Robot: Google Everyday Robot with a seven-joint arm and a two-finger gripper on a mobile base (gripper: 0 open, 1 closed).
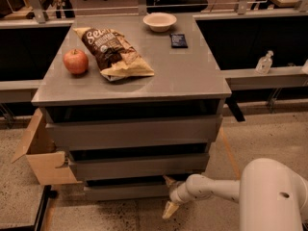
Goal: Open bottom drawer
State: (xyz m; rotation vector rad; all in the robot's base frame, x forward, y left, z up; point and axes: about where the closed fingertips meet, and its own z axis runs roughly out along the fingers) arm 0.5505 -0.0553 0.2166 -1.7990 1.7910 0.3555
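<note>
Down low, the tool [165, 197] sits at the bottom drawer's [125, 191] right end, fingers spread apart, gripping nothing.

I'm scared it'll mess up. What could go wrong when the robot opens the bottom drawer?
The gripper, open by the right end of the bottom drawer, has no handle to grab, so it could slip off the flat front. If it reaches slightly high, it might catch the middle drawer instead.
</note>
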